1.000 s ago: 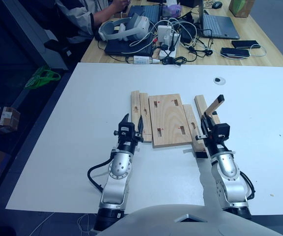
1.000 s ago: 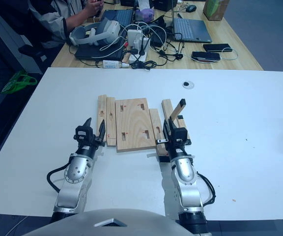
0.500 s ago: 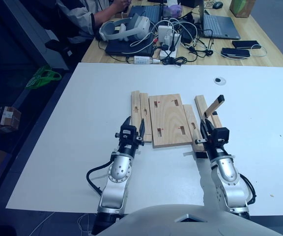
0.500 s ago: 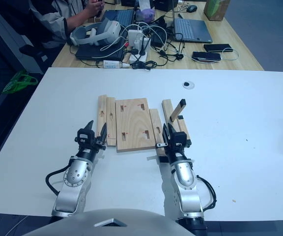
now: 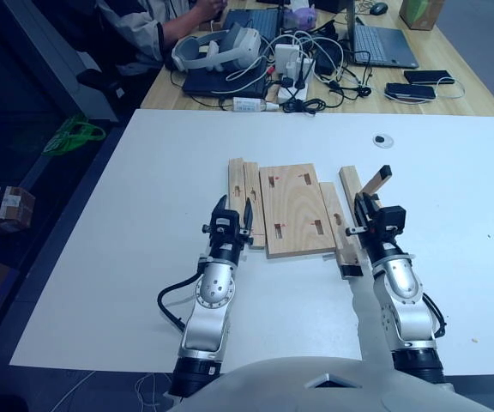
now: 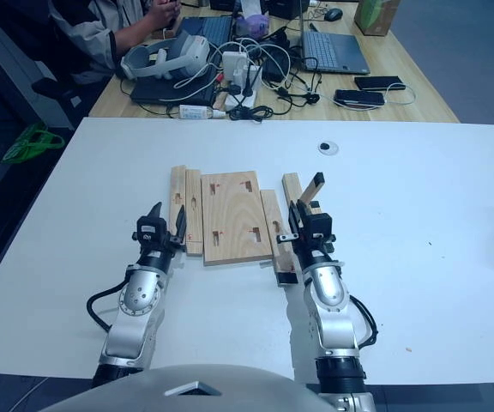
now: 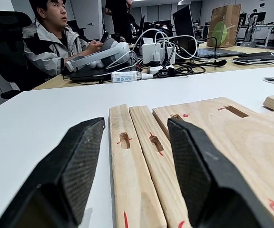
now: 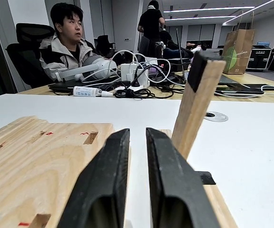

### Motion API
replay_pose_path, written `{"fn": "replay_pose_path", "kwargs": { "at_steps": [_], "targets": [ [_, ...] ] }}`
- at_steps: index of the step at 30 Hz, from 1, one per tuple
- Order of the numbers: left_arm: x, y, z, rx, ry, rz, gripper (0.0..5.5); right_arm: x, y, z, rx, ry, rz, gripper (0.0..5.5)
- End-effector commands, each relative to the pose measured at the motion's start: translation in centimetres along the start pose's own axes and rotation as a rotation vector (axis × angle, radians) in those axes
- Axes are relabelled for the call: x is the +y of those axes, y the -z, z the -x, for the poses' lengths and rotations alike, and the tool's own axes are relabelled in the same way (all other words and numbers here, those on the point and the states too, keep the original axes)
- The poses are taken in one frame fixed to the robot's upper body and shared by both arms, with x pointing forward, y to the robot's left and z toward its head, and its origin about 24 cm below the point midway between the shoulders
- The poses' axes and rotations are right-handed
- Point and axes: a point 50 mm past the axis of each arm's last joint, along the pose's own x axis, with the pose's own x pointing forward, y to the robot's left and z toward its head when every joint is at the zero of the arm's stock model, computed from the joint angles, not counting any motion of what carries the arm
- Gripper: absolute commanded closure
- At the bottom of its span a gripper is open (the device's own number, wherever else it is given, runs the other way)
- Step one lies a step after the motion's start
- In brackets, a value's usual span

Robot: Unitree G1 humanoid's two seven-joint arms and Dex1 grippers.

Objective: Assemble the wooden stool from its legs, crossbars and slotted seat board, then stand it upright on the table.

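The slotted seat board [image 5: 294,206] lies flat in the middle of the white table [image 5: 127,257]. Two slotted wooden bars [image 5: 237,190] [image 5: 253,202] lie side by side against its left edge. My left gripper [image 5: 232,209] stands open at their near ends, and the left wrist view has both bars [image 7: 127,190] [image 7: 158,161] between the spread fingers. Right of the board lie a bar [image 5: 331,210] and another piece [image 5: 348,178]. A dark-tipped stick [image 5: 376,183] [image 8: 194,104] leans up at a tilt. My right gripper [image 5: 361,209] [image 8: 137,133] is shut over these pieces, holding nothing.
A round grommet [image 5: 382,139] sits in the table behind the parts. Beyond the table's far edge stands a wooden desk [image 5: 478,99] with laptops, a headset, cables and phones. Bare white tabletop stretches to the left and right of the wooden parts.
Both grippers have moved slightly forward toward the wooden parts since half a second ago. The board, bars and leaning stick have stayed in place.
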Motion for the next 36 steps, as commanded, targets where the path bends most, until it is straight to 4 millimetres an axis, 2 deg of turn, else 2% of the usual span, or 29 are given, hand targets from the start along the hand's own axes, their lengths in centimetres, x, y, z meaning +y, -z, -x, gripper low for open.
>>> {"fn": "replay_pose_path", "kwargs": {
  "at_steps": [1, 5, 6, 13, 17, 19, 21, 23, 26, 28, 33, 35, 36],
  "targets": [
    [0.0, -0.2, -0.3, -0.011, -0.009, 0.017, 2.86, -0.1, -0.1, -0.2, 0.004, 0.000, -0.007, 4.68],
    [0.0, -0.5, -0.1, -0.028, 0.011, 0.021, 2.43, -0.1, 0.3, 0.1, 0.032, 0.013, -0.026, 4.13],
    [0.1, -0.5, 0.0, -0.020, 0.011, 0.017, 2.28, -0.1, 0.4, 0.1, 0.041, 0.012, -0.030, 4.13],
    [0.6, -0.6, -0.5, -0.013, -0.025, 0.024, 2.28, 0.2, 0.1, -0.1, 0.040, -0.020, 0.007, 4.13],
    [0.8, -0.7, -0.8, -0.012, -0.036, 0.022, 2.28, 0.3, -0.4, -1.1, 0.018, -0.028, 0.036, 4.13],
    [0.9, -0.7, -0.9, -0.013, -0.040, 0.019, 2.28, 0.0, -1.0, -2.3, -0.010, -0.013, 0.045, 4.13],
    [0.8, -0.7, -1.1, -0.014, -0.040, 0.017, 2.28, -0.9, -2.0, -3.9, -0.043, 0.026, 0.053, 4.13],
    [0.7, -0.8, -1.2, -0.017, -0.039, 0.015, 2.28, -2.8, -2.4, -4.8, -0.045, 0.114, 0.068, 4.13],
    [0.5, -0.8, -1.4, -0.021, -0.042, 0.018, 2.28, -6.8, -2.7, -5.1, -0.007, 0.280, 0.152, 4.13],
    [0.4, -0.7, -1.4, -0.021, -0.046, 0.020, 2.28, -7.9, -3.4, -5.1, -0.018, 0.315, 0.175, 4.13],
    [0.2, -0.6, -1.3, -0.018, -0.059, 0.020, 2.28, -7.0, -5.7, -4.8, -0.052, 0.178, 0.105, 4.13],
    [0.2, -0.5, -1.2, -0.016, -0.066, 0.019, 2.28, -6.7, -5.6, -3.9, 0.011, 0.109, 0.077, 4.13],
    [0.2, -0.4, -1.2, -0.015, -0.068, 0.018, 2.25, -6.6, -5.2, -3.2, 0.058, 0.077, 0.062, 3.93]
  ]
}}
